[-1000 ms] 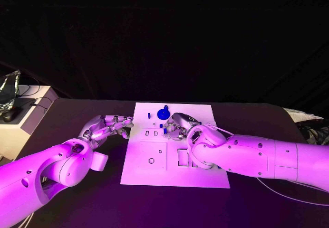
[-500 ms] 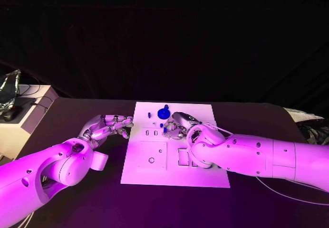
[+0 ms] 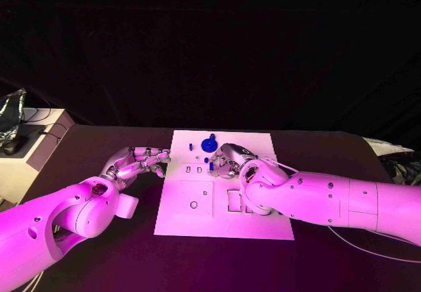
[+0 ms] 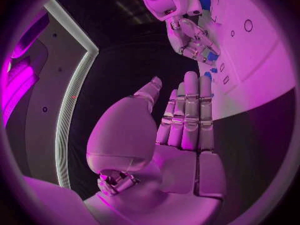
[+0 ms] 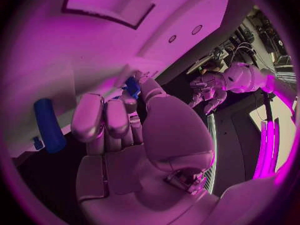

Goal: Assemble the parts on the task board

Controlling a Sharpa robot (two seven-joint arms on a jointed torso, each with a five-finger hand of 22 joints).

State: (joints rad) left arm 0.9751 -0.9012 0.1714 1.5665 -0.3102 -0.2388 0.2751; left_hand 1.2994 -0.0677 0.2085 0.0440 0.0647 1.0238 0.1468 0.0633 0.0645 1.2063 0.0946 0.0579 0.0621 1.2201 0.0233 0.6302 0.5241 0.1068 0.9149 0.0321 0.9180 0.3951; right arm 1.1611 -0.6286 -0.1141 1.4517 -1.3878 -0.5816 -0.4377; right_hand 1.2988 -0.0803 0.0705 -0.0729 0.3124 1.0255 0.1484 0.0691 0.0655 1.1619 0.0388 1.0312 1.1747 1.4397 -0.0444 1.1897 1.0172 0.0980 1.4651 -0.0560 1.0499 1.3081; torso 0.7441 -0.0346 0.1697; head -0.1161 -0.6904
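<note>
The white task board (image 3: 184,219) lies mid-table. A round blue part (image 3: 208,145) stands near its far edge, with a small blue piece (image 3: 192,146) beside it. My right hand (image 3: 230,159) rests on the board just this side of the round part, fingers curled. In the right wrist view its thumb and fingers pinch a small blue part (image 5: 132,86), and a blue cylinder (image 5: 49,125) lies by the fingers. My left hand (image 3: 139,161) hovers at the board's left edge, fingers (image 4: 189,110) straight and holding nothing. The left wrist view shows the right hand (image 4: 190,37) on the board (image 4: 262,50).
The near half of the board has a square recess with a hole (image 3: 194,198) and narrow slots (image 3: 235,201). A pale cabinet (image 3: 39,149) with cables stands beyond the table's left edge. Bare dark table (image 3: 114,255) lies around the board.
</note>
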